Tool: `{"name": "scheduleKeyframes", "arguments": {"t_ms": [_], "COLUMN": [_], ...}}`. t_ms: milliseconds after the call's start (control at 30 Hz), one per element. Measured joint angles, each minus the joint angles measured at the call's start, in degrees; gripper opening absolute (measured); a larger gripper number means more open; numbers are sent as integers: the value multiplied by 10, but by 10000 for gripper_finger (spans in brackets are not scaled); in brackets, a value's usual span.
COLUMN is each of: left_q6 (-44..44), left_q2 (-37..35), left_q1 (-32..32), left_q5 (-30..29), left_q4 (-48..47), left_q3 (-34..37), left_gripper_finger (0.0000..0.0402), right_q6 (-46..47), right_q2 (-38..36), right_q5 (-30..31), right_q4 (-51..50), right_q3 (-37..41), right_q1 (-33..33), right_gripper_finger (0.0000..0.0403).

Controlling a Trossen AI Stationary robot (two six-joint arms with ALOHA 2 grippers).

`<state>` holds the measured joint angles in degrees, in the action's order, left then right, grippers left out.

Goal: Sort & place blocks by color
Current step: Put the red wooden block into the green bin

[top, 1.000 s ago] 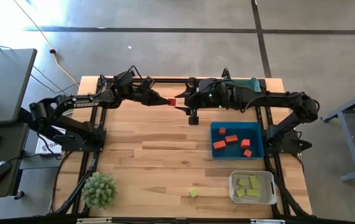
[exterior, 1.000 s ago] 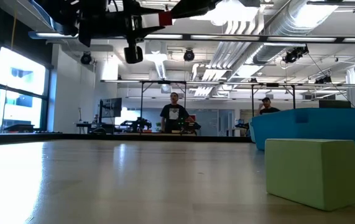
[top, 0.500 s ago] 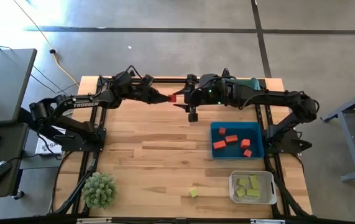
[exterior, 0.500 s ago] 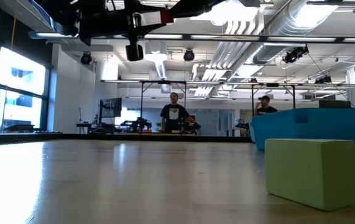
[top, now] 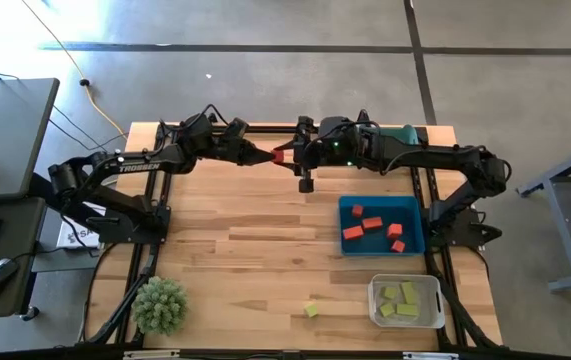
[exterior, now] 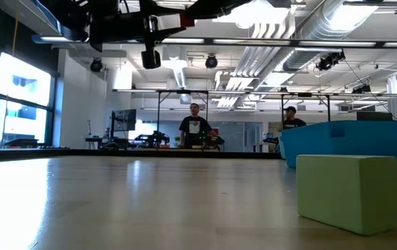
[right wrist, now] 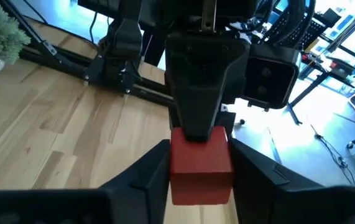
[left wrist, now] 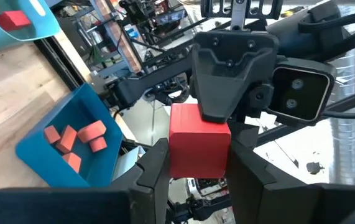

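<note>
A red block [top: 279, 156] hangs high over the far middle of the table, between the two gripper tips. My left gripper [top: 270, 156] reaches it from the left and my right gripper [top: 288, 157] from the right; the left is shut on it and the right is closing on it. The low view shows the block [exterior: 181, 21] near the top of the picture. More red blocks [top: 365, 225] lie in the blue bin [top: 417, 215]. Yellow-green blocks [top: 401, 297] lie in the clear bin [top: 375, 300]. One loose yellow-green block [top: 311, 310] rests flat on the table near the near edge. My left gripper pinches the red block [left wrist: 199, 140] between its two fingers [left wrist: 152, 171], on two opposite side faces [left wrist: 174, 155]. It comes level from the table's left. The block is lifted clear of the table. My right gripper is closing on the same block [right wrist: 201, 165] with its two fingers [right wrist: 155, 171], on opposite faces [right wrist: 177, 168], coming level from the table's right. The left gripper's finger lies over the block's face turned toward this camera.
A spiky green plant ball [top: 159, 305] sits at the near left corner. The blue bin and the clear bin stand along the right side. The loose yellow-green block [exterior: 349, 191] looms close in the low view. People stand in the room beyond.
My right gripper has moved a little toward the far edge, and its fingers are now closing on the red block. The block, still in the left gripper, has shifted slightly toward the far edge.
</note>
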<state>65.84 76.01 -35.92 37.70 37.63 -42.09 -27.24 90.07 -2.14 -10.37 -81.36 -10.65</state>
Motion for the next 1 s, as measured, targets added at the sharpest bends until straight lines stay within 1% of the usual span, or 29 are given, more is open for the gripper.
{"name": "scheduleKeyframes", "arguments": {"t_ms": [133,333,433,567,633,833,1000], "left_q6": [1,2,-3,-11,-21,-98,-128], "left_q2": [0,1,1,1,1,0,0], "left_q1": [-2,-9,-13,-16,-17,-19,-28], "left_q5": [-1,-2,-3,-11,-27,-68,-87], "left_q4": [-5,-5,-5,-6,-13,-27,-31], "left_q3": [0,1,1,1,1,0,0], "left_gripper_finger": [97,98,105,127,139,175,201], "right_q6": [2,7,9,7,7,4,3], "right_q2": [8,13,13,14,14,16,16], "right_q5": [-6,-14,-16,-20,-20,-25,-24], "right_q4": [2,6,5,6,3,-14,-37], "right_q3": [0,-1,-1,-1,-1,0,0], "right_q1": [-4,-13,-16,-19,-22,-34,-54], "right_gripper_finger": [106,105,105,105,105,105,105]}}
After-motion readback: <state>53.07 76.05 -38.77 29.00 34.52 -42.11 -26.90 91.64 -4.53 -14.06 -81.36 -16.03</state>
